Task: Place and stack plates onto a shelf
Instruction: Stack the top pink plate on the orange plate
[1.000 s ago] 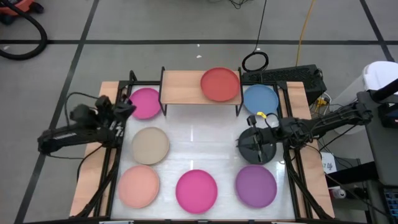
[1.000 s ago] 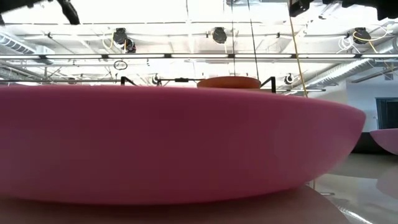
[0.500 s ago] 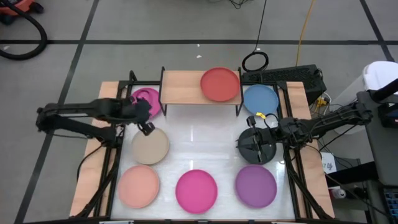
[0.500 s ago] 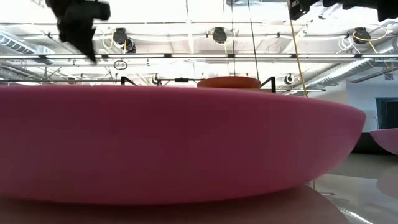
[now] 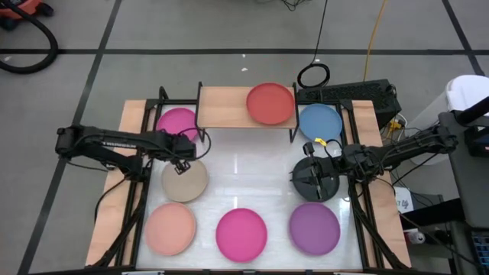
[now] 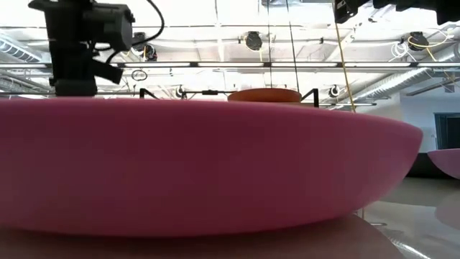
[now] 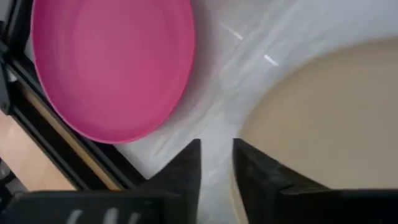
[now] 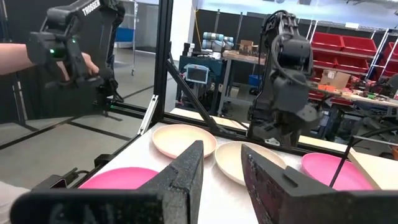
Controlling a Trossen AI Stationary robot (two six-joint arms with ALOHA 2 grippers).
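Plates are spread on the white surface (image 5: 244, 172) in front of the shelf (image 5: 225, 107); only the red plate (image 5: 270, 104) is set on the shelf, at its right end. The left tool (image 5: 182, 158) is positioned over the gap between the magenta plate (image 5: 177, 124) beside the shelf's left end and the beige plate (image 5: 184, 179) just in front of it. In the left wrist view the beige plate's rim (image 7: 323, 118) is seen right by the fingers (image 7: 186, 167), so the beige plate is judged the likelier target, lying from the tool away from the shelf. Left tool fingers are held narrowly apart, nothing gripped, nothing touched. The right tool (image 5: 315, 177) is parked over the black plate (image 5: 330, 186), off the shelf's right end; its fingers are slightly parted and empty in the right wrist view.
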